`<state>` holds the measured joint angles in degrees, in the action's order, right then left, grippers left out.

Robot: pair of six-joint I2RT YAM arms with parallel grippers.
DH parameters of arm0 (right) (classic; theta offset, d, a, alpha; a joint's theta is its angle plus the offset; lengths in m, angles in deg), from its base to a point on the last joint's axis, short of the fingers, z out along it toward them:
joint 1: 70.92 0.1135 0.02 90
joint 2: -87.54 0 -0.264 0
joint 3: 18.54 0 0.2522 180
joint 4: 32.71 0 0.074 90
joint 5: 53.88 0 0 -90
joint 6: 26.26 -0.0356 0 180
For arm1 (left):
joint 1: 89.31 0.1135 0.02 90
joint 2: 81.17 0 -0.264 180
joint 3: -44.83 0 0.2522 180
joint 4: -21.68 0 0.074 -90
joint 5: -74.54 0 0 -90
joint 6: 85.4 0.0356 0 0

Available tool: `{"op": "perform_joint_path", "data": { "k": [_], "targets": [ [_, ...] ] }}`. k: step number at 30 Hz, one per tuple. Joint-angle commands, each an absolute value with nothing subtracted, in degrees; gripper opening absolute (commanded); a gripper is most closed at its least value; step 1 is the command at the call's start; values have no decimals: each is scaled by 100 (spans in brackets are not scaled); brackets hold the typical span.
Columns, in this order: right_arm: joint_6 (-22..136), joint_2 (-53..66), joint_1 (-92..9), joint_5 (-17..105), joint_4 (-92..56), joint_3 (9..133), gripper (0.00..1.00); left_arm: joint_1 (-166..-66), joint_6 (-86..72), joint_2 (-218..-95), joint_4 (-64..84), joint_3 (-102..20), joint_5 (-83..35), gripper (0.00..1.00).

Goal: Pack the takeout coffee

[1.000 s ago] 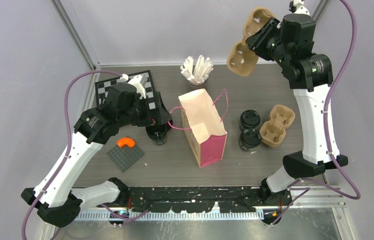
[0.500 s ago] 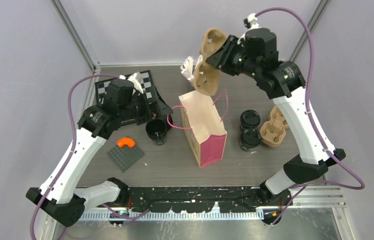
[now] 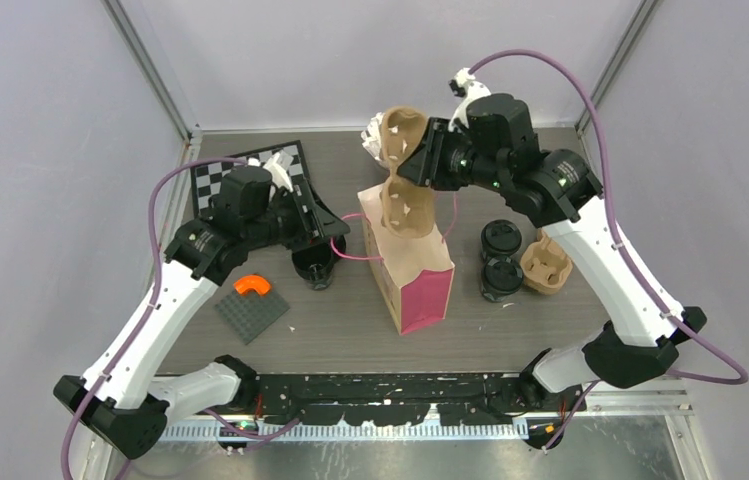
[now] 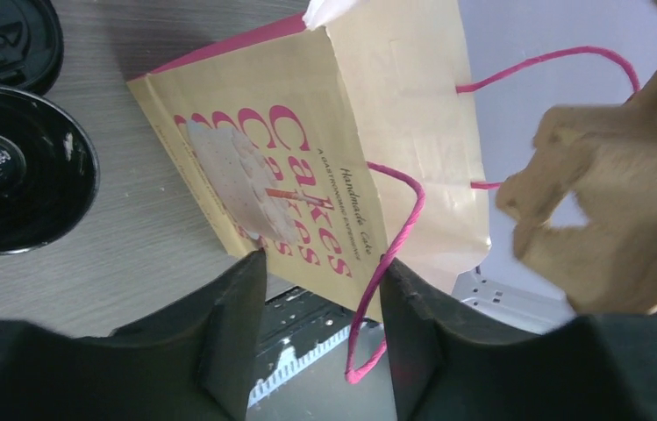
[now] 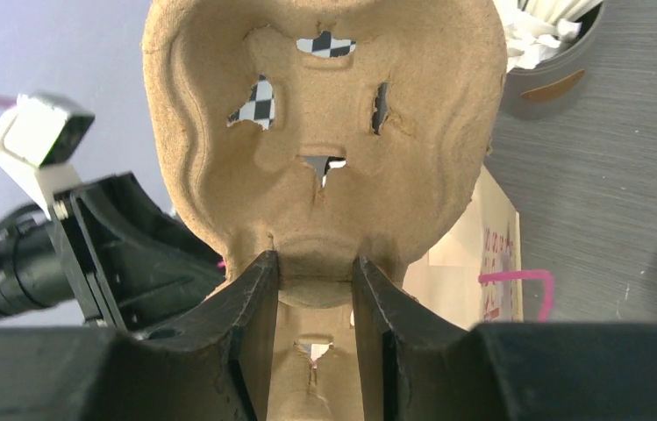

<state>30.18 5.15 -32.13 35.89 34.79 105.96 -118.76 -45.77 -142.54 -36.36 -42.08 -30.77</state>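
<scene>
**Insp. A:** Bag markings?

**Insp. B:** Pink paper bag stands upright, mid-table. Side panel reads "Cakes" in lg pink letters, "Handmade Cakes" in sm script, with a cake illus. alongside.

**A:** Coffee location?

**B:** All on the table, none in the bag. Far lidded cup and near lidded cup sit just R of the bag, beside a spare carrier. Open cup sits L of the bag, loose lid next to it. Lid embossing is illegible.

**A:** Grippers?

**B:** Left gripper: jaws partway apart, bag's pink cord handle running between them, no clamp evident. Right gripper: clamped on the waist of a brown pulp carrier, held tilted over the bag mouth.
</scene>
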Motion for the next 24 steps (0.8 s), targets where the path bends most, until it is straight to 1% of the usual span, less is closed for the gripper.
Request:
{"op": "perform_joint_path", "data": {
  "k": [1, 2, 3, 6, 8, 14, 24],
  "targets": [
    [3765, 646, -2758, 3229, 3383, 10427, 38, -11858, -4603, -14134, -2997, -4158, -3403, 42],
    [3895, 650, -2672, 3088, 3381, 10360, 38, -11858, -4590, -14150, -2973, -4168, -3420, 31],
    [3982, 644, -2596, 2952, 3390, 10304, 38, -11858, -4581, -14169, -2967, -4175, -3437, 25],
    [4160, 640, -2415, 2716, 3360, 10109, 38, -11858, -4556, -14243, -2927, -4197, -3590, 13],
    [4233, 663, -2283, 2540, 3312, 9914, 38, -11858, -4518, -14336, -2934, -4243, -3747, 1],
    [4217, 659, -2071, 2088, 3466, 9655, 38, -11857, -4453, -14516, -2964, -4346, -3945, 0],
    [4151, 703, -2007, 1978, 3784, 9641, 37, -11858, -4342, -14486, -3060, -4467, -3782, 0]
  ]
}}
